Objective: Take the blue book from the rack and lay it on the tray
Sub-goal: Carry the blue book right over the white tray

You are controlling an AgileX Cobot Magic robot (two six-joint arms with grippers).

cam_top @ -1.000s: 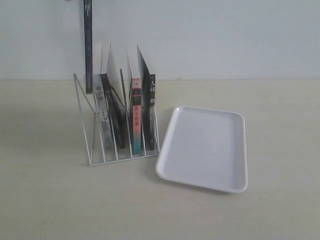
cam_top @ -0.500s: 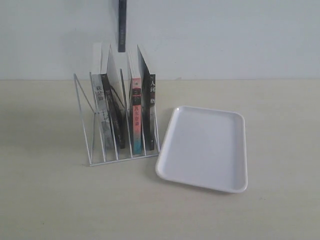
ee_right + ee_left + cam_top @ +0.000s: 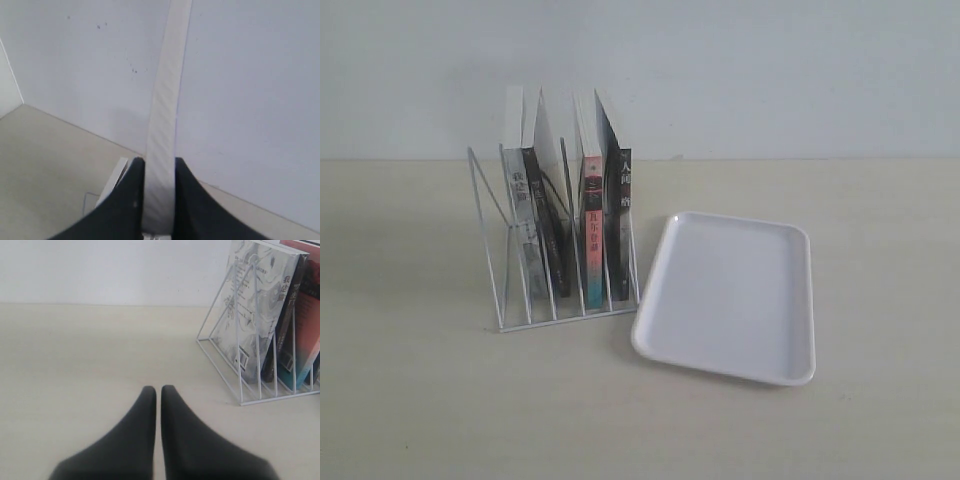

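Observation:
In the right wrist view, my right gripper [image 3: 159, 165] is shut on the blue book [image 3: 167, 90], of which only the white page edge shows, standing upright before the wall. Book and right gripper are both above the top of the exterior view. The white wire rack [image 3: 560, 270] stands left of centre on the table. The white tray [image 3: 650, 350] lies flat just to its right, with nothing on it. My left gripper [image 3: 158, 390] is shut with nothing in it, low over the table, apart from the rack [image 3: 240, 365].
The rack holds a grey-white-spined book [image 3: 523, 215], a red-and-teal-spined book [image 3: 592, 230] and dark-spined books [image 3: 622, 200]. The grey marbled cover [image 3: 250, 300] faces the left wrist camera. A pale wall stands close behind the table.
The blue book, hanging above the rack earlier, rose and shifted right, then left the top of the exterior view. Rack, other books and tray have not moved.

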